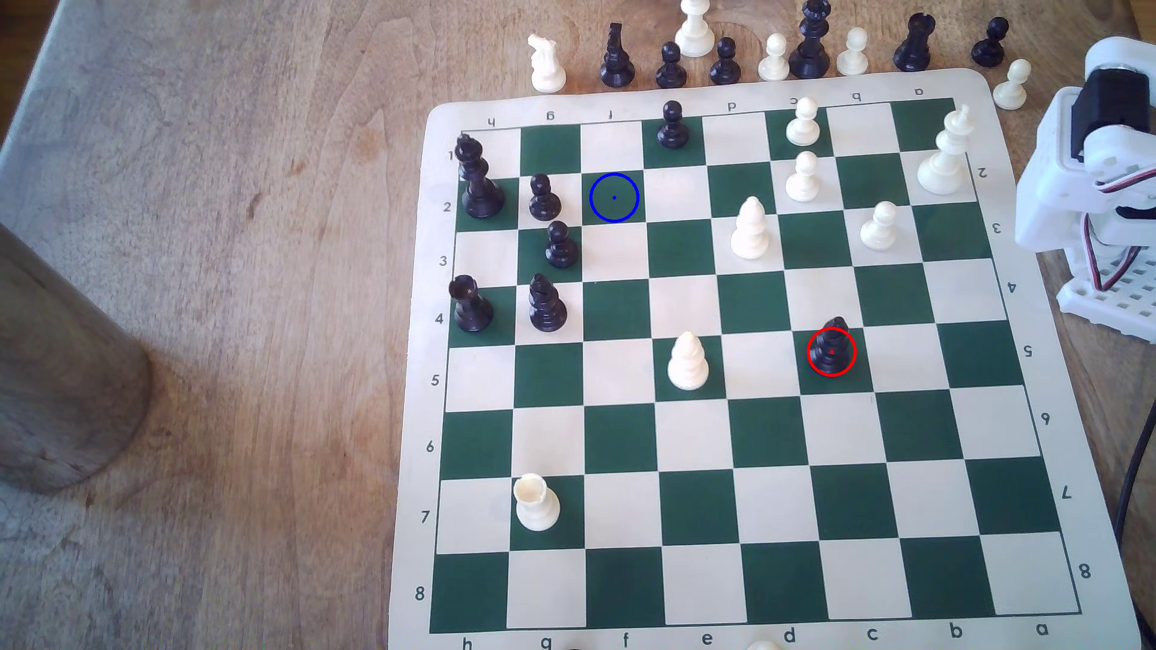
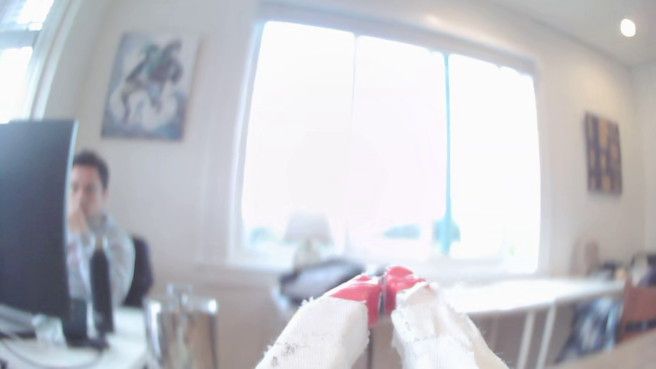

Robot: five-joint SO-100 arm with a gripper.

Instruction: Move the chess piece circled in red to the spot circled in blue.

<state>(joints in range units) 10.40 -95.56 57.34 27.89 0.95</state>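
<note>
Presently catalogued, item one: the black plastic bishop with pointed head and flared round base (image 1: 831,347), ringed in red, is set upright on a dark green square in file c, rank 5, toward the exterior view's right. It is untouched; the placement is judged to be the starting position of the move.

Item two: the dark green target square marked with a thin blue ring and centre dot (image 1: 613,197), in file f, rank 2. It is unoccupied, well apart from the bishop along a diagonal of green squares. A black ball-headed pawn (image 1: 543,197) is stood on the square just beside it, and a second black pawn (image 1: 560,245) near; the crowding is judged to call for a careful descent.

Item three: the roll-up green-and-cream chess mat (image 1: 1032,87), laid on the wooden table (image 1: 219,250). Captured pieces are lined off the mat's far edge.

Item four: the white printed arm (image 1: 1101,162), seen folded back at the exterior view's right edge, clear of the board.

Item five: the gripper with white cloth-wrapped fingers and red tips (image 2: 382,296). In the wrist view it is raised toward a bright window, its jaws brought together with nothing between them; the approach is already under way. A seated person behind a dark monitor is noted, blurred.
</note>
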